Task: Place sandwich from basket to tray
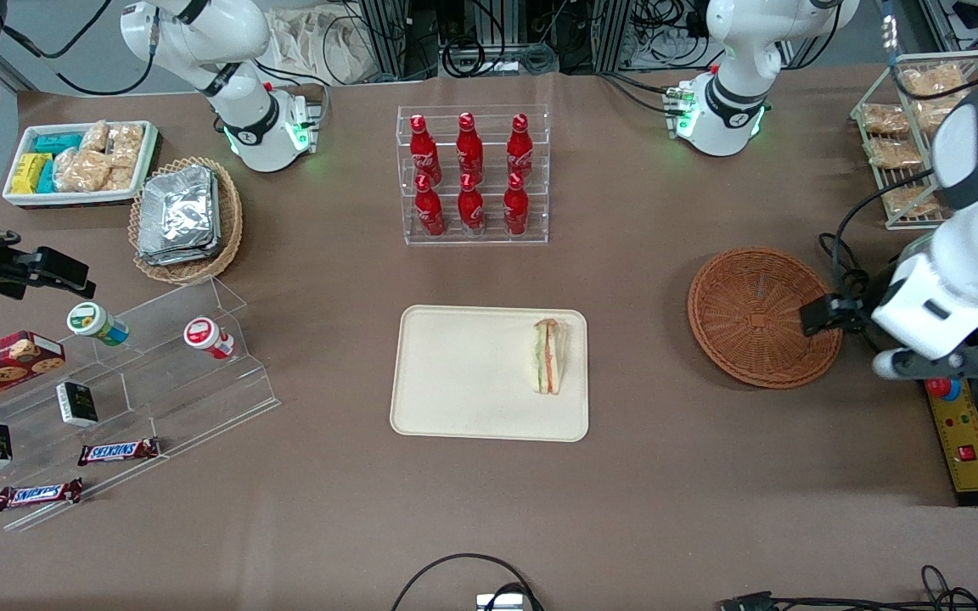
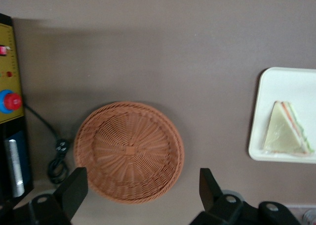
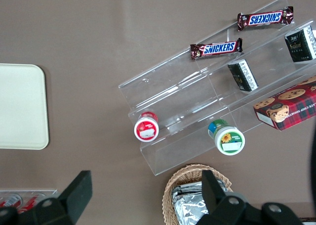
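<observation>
One sandwich (image 1: 549,356) in play, and it sits on the cream tray (image 1: 455,407), at the tray's end nearest the wicker basket (image 1: 752,288). It stands on a narrow edge with the filling edge showing green, orange and red in the front view. The wrist view agrees: wedge fully inside the tray rim, not overhanging.

The reddish-brown basket is empty in both views, only bare weave and the small square at its centre. It sits well apart from the tray, toward the working arm's end of the table.

The left gripper (image 2: 140,193) hangs above the basket's edge, fingers (image 2: 74,188) spread wide with nothing between them. In the front view it shows as the dark block (image 1: 829,314) over the basket rim on the working arm's side, clear of the sandwich and the tray.

My read: the transfer itself is done. Sandwich out of the basket, on the tray, released. What's left, if anything, is only for the arm to clear off and park; nothing visible needs another grasp. The sandwich sits close to the tray's rim on the basket side, but looks stable.

Other stuff is untouched and irrelevant: the cola bottle rack (image 1: 472,174) farther from the camera than the tray, the foil packets in a tan basket (image 1: 186,219), and Snickers bars (image 1: 118,451) on the acrylic steps toward the parked arm's end.
</observation>
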Motion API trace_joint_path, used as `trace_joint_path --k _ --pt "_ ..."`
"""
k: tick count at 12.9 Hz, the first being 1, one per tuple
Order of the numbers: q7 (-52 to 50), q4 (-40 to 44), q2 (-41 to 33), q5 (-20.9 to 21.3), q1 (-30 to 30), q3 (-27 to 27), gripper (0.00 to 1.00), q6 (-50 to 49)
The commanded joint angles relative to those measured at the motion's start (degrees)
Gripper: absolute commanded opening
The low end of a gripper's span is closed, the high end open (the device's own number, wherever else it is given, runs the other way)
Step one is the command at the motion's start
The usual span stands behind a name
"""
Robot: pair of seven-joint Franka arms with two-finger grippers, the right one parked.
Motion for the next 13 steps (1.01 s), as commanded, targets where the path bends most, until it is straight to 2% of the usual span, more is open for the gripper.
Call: trace_joint_path --k 1,5,7,13 --pt "2.4 -6.3 -7.1 -1.0 -1.0 2.8 1.00 -0.5" --pt "8.7 -13.1 -15.2 -0.2 -1.7 6.2 1.00 -1.0" --pt "10.0 -14.0 -18.1 -0.5 -2.3 7.7 1.00 -2.1" --pt "9.9 -13.6 -18.8 -2.5 -3.2 7.1 1.00 -3.4"
